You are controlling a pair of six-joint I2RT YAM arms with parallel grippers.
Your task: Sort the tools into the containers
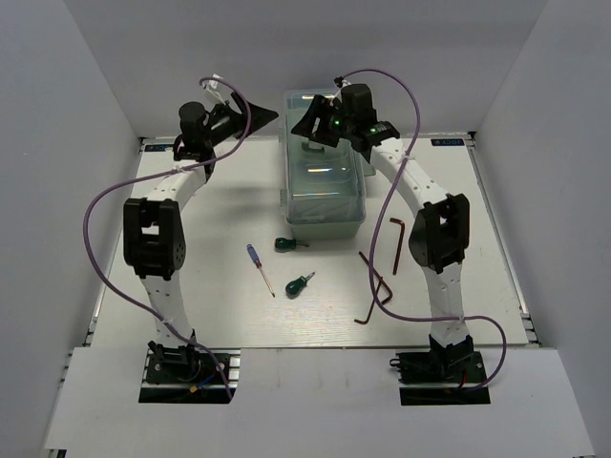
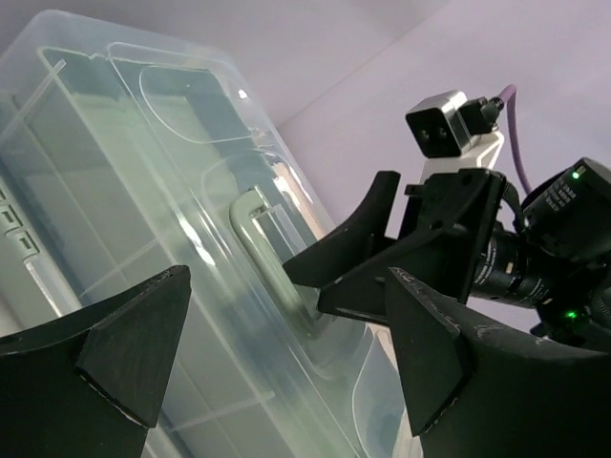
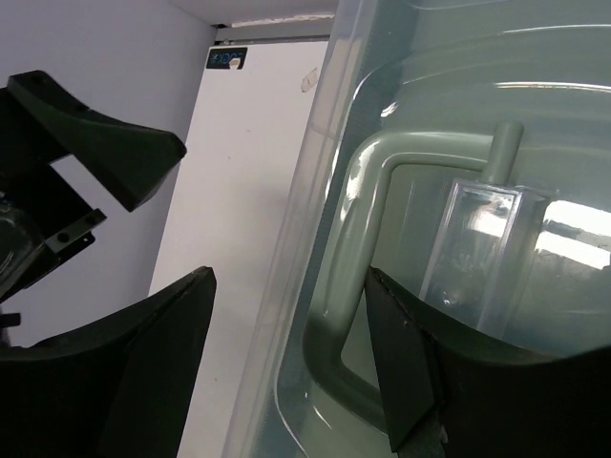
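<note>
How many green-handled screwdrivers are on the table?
2. Far green screwdriver lies just before the toolbox; near green screwdriver sits right of the blue screwdriver. More may hide inside.

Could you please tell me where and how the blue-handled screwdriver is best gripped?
Take the blue-handled screwdriver by its handle, from straight above, closing across its width. It lies flat on the table, the handle is thicker than the shaft, and the surface is bare either side.

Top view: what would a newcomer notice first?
The clear-lidded toolbox at the far middle draws the eye, with the right gripper open over its pale green handle and the left gripper open beside it. Nearer, a blue-handled screwdriver, green stubby screwdrivers and dark hex keys lie loose on the white table.
</note>
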